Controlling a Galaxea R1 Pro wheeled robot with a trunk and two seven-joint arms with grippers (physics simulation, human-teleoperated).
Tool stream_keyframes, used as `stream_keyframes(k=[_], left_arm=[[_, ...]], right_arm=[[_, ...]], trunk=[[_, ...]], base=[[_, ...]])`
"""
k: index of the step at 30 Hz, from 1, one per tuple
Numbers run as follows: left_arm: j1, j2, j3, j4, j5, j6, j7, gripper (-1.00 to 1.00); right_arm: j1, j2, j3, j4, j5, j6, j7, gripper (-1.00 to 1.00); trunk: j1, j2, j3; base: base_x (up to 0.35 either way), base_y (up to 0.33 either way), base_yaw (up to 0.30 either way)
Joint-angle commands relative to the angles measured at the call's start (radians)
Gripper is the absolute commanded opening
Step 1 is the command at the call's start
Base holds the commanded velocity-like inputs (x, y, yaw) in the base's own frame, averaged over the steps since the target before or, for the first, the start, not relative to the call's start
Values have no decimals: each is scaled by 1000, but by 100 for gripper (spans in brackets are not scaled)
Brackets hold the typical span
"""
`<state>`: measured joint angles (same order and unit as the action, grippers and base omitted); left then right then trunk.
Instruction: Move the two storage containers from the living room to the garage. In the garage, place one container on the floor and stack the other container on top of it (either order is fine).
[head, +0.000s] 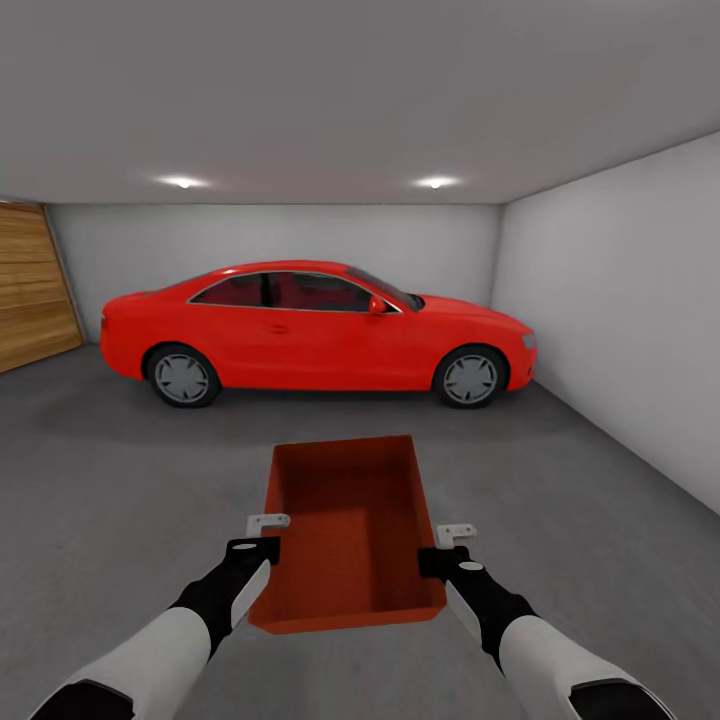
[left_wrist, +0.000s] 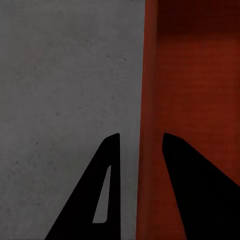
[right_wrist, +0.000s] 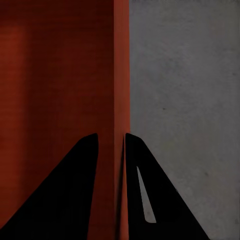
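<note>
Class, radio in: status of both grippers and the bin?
Left gripper, right gripper each straddle a side wall. Red-orange rectangular open-top bin over grey concrete floor. Red coupe car beyond.

A home garage: a red coupe car (head: 320, 330) is parked on the dark concrete floor (head: 120, 480), between plain grey walls (head: 620, 300), with a wooden door (head: 35, 285) and two ceiling lights (head: 182, 182)

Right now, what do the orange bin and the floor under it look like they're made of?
The storage container looks like hard plastic with a matte finish: its thin, straight walls are an even red-orange with no gloss, though faint lines on the inside leave this open. The floor looks like bare concrete: dull grey, rough and faintly speckled in the left wrist view.
</note>
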<state>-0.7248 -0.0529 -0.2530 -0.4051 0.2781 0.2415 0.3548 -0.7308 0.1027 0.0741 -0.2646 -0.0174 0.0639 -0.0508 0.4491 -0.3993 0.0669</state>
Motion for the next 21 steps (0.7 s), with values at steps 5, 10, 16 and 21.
stream_keyframes(k=[5,10,16,21], left_arm=[[-1,3,-9,-6,-5,-68,15,-100],[-1,3,-9,-6,-5,-68,15,-100],[-1,2,-9,-6,-5,-68,15,-100],[-1,2,-9,-7,-5,-69,15,-100]], right_arm=[[0,-1,8,1,-16,7,-14,-100],[0,-1,8,1,-16,7,-14,-100],[1,-1,8,1,-16,7,-14,-100],[0,-1,7,1,-16,9,-15,-100]], trunk=[[1,-1,0],[1,-1,0],[1,-1,0],[1,-1,0]], base=[[322,0,0],[322,0,0],[317,0,0],[110,0,-128]])
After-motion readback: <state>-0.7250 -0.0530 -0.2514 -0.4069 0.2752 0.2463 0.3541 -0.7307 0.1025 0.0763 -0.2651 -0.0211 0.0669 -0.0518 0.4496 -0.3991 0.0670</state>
